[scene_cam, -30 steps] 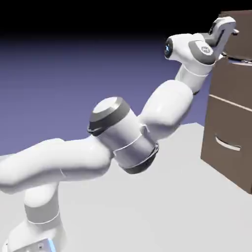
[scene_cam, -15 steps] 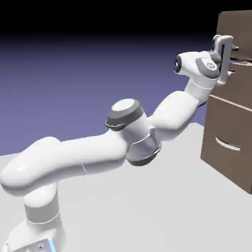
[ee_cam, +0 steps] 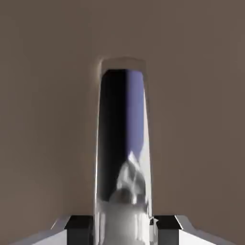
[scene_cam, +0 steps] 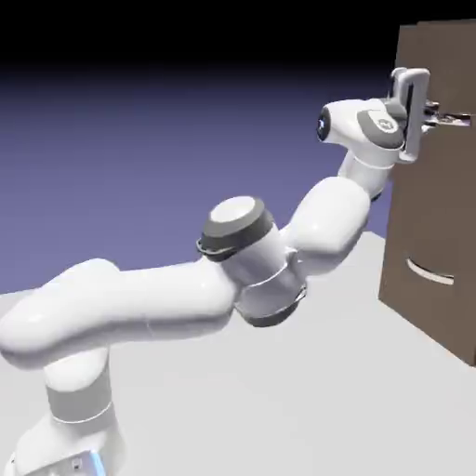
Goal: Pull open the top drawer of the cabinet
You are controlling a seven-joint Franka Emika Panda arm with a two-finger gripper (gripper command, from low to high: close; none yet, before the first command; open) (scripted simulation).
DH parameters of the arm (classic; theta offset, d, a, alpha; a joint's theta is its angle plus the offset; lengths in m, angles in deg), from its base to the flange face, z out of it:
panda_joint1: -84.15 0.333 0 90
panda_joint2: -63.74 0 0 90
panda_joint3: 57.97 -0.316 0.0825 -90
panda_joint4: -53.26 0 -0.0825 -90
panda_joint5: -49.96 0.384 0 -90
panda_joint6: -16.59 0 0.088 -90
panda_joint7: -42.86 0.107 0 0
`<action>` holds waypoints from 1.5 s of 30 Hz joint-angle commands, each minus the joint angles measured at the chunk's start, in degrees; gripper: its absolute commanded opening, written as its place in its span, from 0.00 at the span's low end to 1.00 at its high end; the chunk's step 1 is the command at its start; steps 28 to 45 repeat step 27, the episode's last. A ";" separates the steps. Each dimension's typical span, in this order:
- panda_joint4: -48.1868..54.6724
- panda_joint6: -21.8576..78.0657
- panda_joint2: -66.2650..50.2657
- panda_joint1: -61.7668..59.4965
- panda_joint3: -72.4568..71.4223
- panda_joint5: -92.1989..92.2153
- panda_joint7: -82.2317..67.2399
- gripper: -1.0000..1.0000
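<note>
Arm [scene_cam: 186,288] rises from the desk's [scene_cam: 279,400] near left corner and reaches right to the cabinet [scene_cam: 437,223], which stands at the desk's right edge. The gripper [scene_cam: 437,116] is level at the top drawer [scene_cam: 446,74], pinching its handle [ee_cam: 123,143]. In the hand view the shiny handle runs between the fingertips [ee_cam: 79,227] against the brown front. The lower drawer's handle [scene_cam: 429,272] sits untouched below.
</note>
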 commanded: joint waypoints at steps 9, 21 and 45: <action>-18.68 7.17 -0.63 -11.83 -3.95 0.81 4.73 0.00; -43.59 16.69 0.51 -28.26 -13.22 5.24 8.99 0.00; -51.51 19.68 1.86 -33.61 -17.60 8.12 9.73 1.00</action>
